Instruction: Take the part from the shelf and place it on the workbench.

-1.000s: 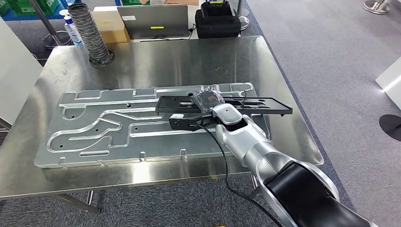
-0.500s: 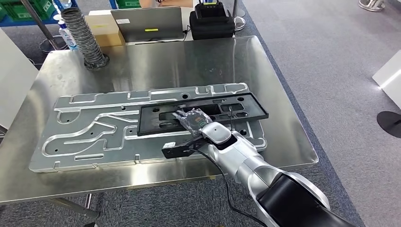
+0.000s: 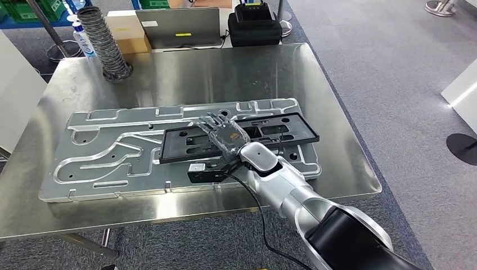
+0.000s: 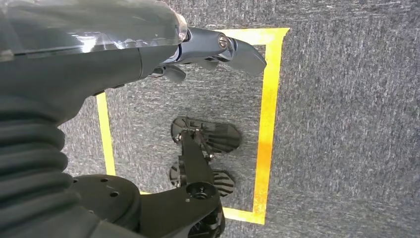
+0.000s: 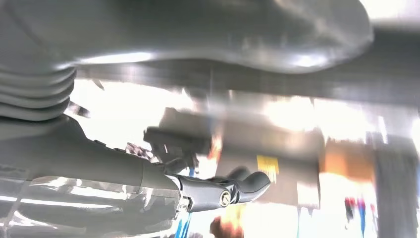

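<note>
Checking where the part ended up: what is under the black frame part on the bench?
The black frame part lies on the large grooved metal plate, which rests on the steel workbench. The right hand, fingers spread, covers the frame's middle, so what lies beneath there is hidden.

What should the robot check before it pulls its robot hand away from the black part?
1. Black frame part lies flat on the big grooved metal plate: ok.
2. Right robot hand has let go, fingers spread over the part: looks ok; contact underneath cannot tell.
3. Part sits fully over the steel workbench, not past its edge: ok.
4. Wrist cable free of the part: cannot tell.
5. Left robot hand hangs well above the floor, holding nothing: ok.
</note>
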`<state>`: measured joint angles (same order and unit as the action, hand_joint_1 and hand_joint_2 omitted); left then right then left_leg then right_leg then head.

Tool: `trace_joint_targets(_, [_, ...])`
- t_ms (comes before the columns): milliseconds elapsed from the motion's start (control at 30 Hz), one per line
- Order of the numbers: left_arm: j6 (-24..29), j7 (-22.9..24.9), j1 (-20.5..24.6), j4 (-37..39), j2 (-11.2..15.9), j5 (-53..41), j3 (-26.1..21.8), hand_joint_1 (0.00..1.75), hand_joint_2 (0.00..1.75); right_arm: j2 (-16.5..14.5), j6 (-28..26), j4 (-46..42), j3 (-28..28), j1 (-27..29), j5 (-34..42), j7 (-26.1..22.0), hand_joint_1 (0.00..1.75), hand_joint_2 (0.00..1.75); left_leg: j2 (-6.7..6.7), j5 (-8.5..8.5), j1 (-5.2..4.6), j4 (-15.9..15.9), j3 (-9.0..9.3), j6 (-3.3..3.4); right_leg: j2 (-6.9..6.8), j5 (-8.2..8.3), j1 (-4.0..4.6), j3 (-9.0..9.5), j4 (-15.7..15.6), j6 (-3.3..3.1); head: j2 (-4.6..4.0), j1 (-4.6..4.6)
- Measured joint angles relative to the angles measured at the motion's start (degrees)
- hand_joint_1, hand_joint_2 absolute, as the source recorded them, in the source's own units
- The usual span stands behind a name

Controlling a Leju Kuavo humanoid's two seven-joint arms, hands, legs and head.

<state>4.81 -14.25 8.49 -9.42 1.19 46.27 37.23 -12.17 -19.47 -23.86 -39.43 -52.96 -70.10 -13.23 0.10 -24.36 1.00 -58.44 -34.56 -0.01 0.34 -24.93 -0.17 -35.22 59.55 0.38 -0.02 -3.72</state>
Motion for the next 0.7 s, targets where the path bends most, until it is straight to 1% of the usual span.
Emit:
trace_joint_targets(67, [0.0, -0.1, -0.2, 0.0, 0.0, 0.3, 0.0, 0.00, 0.00, 2.9, -2.2, -4.6, 1.6, 0.2, 1.9, -0.7, 0.00, 0.00, -0.24, 0.17, -0.12, 0.1, -0.15, -0.57, -0.15, -0.02, 0.27, 0.25, -1.0, -0.40, 0.00, -0.01])
trace_joint_targets(100, [0.0, -0.2, -0.4, 0.0, 0.0, 0.5, 0.0, 0.00, 0.00, 4.9, -2.8, -7.8, 2.7, 0.6, 2.6, -0.8, 0.00, 0.00, -0.34, 0.15, -0.04, 0.1, -0.23, -0.84, -0.31, 0.12, 0.17, 0.38, -1.3, -0.70, 0.00, 0.00])
trace_joint_targets(133, [0.0, -0.4, -0.7, 0.0, 0.0, 0.8, 0.0, 0.00, 0.00, 7.1, -3.2, -11.3, 4.0, 1.1, 2.9, -0.8, 0.00, 0.00, -0.39, -0.27, 0.00, -0.3, -0.40, -1.06, -0.49, 0.28, 0.07, 0.55, -1.6, -1.07, 0.00, 0.00])
trace_joint_targets(167, [0.1, -0.8, -1.0, 0.0, 0.0, 1.2, -0.1, 0.00, 0.00, 9.5, -3.8, -15.0, 5.6, 1.8, 3.1, -0.6, 0.00, 0.00, -0.40, -1.27, 0.05, -1.6, -0.94, -1.22, -0.66, 0.47, -0.09, 0.72, -1.9, -1.41, 0.00, -0.01])
trace_joint_targets(200, [0.1, -1.2, -1.3, 0.0, 0.0, 1.6, -0.3, 0.00, 0.00, 11.8, -4.6, -19.0, 7.4, 2.8, 3.1, -0.4, 0.00, 0.00, -0.37, -2.88, 0.12, -4.2, -2.01, -1.33, -0.82, 0.61, -0.19, 0.88, -2.1, -1.67, 0.00, 0.00])
trace_joint_targets(267, [0.1, -2.1, -1.9, 0.0, 0.2, 2.4, -0.7, 0.00, 0.00, 16.3, -6.3, -27.1, 11.7, 5.4, 2.9, -0.1, 0.00, 0.00, -0.32, -6.52, 0.16, -11.7, -5.06, -1.49, -0.93, 0.58, -0.08, 0.93, -2.2, -1.88, 0.00, -0.01])
trace_joint_targets(300, [0.1, -2.4, -2.3, 0.0, 0.4, 2.8, -0.8, 0.00, 0.00, 18.6, -7.0, -31.2, 14.1, 7.2, 3.1, -0.2, 0.00, 0.00, -0.32, -7.62, 0.18, -14.7, -6.37, -1.54, -0.95, 0.53, -0.03, 0.97, -2.2, -1.87, 0.00, -0.01])
trace_joint_targets(333, [0.1, -2.8, -2.7, 0.0, 0.5, 3.1, -1.0, 0.00, 0.00, 21.1, -7.7, -36.0, 17.2, 9.4, 3.7, -0.9, 0.00, 0.00, -0.31, -7.69, 0.18, -15.9, -6.83, -1.55, -1.01, 0.43, -0.01, 1.03, -2.1, -1.80, 0.00, -0.01])
trace_joint_targets(367, [0.1, -3.2, -3.2, 0.0, 0.7, 3.4, -1.2, 0.00, 0.00, 23.4, -8.4, -40.6, 20.5, 11.7, 5.1, -1.9, 0.00, 0.00, -0.31, -6.77, 0.18, -15.0, -6.33, -1.48, -1.05, 0.29, -0.01, 1.12, -2.1, -1.66, 0.00, -0.01])
trace_joint_targets(400, [0.2, -3.5, -3.6, 0.0, 0.8, 3.7, -1.4, 0.00, 0.00, 25.6, -8.9, -45.0, 24.0, 14.0, 7.0, -3.2, 0.00, 0.00, -0.31, -5.05, 0.18, -12.1, -4.84, -1.34, -1.08, 0.10, -0.04, 1.26, -1.9, -1.46, 0.00, -0.01])
trace_joint_targets(433, [0.2, -3.8, -4.0, 0.0, 1.1, 4.0, -1.6, 0.00, 0.00, 27.8, -9.2, -49.6, 28.0, 16.5, 9.5, -4.8, 0.00, 0.00, -0.32, -3.23, 0.18, -8.1, -2.87, -1.13, -1.14, -0.16, -0.07, 1.42, -1.8, -1.19, 0.00, -0.01])
trace_joint_targets(467, [0.2, -4.0, -4.3, 0.1, 1.2, 4.3, -1.8, 0.00, 0.00, 29.4, -9.2, -53.5, 31.8, 18.7, 12.1, -6.2, 0.00, 0.00, -0.36, -2.03, 0.10, -4.6, -1.13, -0.88, -1.18, -0.39, -0.01, 1.49, -1.6, -0.89, 0.00, -0.01])
trace_joint_targets(500, [0.2, -4.3, -4.5, 0.1, 1.4, 4.6, -2.0, 0.00, 0.00, 30.9, -8.9, -57.1, 35.6, 20.8, 14.3, -7.5, 0.00, 0.00, -0.40, -1.44, -0.01, -2.2, 0.09, -0.59, -1.20, -0.55, 0.02, 1.45, -1.4, -0.58, 0.00, -0.01])
trace_joint_targets(533, [0.1, -4.6, -4.7, 0.1, 1.5, 4.9, -2.1, 0.00, 0.00, 32.1, -8.5, -60.5, 39.3, 22.9, 16.1, -8.7, 0.00, 0.00, -0.43, -1.47, -0.14, -1.0, 0.68, -0.31, -1.22, -0.63, 0.07, 1.37, -1.3, -0.25, 0.00, 0.00])
trace_joint_targets(567, [0.1, -4.9, -4.9, 0.2, 1.6, 5.1, -2.2, 0.00, 0.00, 32.9, -8.1, -63.6, 42.8, 24.8, 17.4, -9.7, 0.00, 0.00, -0.46, -1.70, -0.31, -0.8, 0.81, -0.01, -1.21, -0.62, 0.08, 1.28, -1.3, 0.07, 0.00, 0.00])
trace_joint_targets(633, [0.0, -5.3, -5.1, 0.2, 1.8, 5.5, -2.4, 0.00, 0.00, 33.9, -7.4, -68.8, 48.9, 28.3, 18.8, -11.0, 0.00, 0.00, -0.47, -1.54, -0.31, -0.3, 1.03, 0.69, -1.13, -0.75, -0.08, 1.40, -1.2, 0.80, 0.00, 0.01])
trace_joint_targets(667, [0.0, -5.4, -5.1, 0.2, 1.8, 5.5, -2.5, 0.00, 0.00, 34.2, -7.2, -70.9, 51.5, 29.8, 19.3, -11.5, 0.00, 0.00, -0.46, -1.39, -0.24, 0.0, 1.18, 1.08, -1.07, -1.37, -0.19, 1.18, -0.6, 1.14, 0.00, 0.01])
trace_joint_targets(700, [0.0, -5.5, -5.0, 0.2, 1.8, 5.6, -2.6, 0.00, 0.00, 34.5, -7.1, -72.6, 53.7, 30.9, 19.5, -11.8, 0.00, 0.00, -0.43, -1.22, -0.16, 0.2, 1.31, 1.41, -0.94, -2.64, -0.26, 0.37, 1.3, 1.45, 0.00, 0.01])
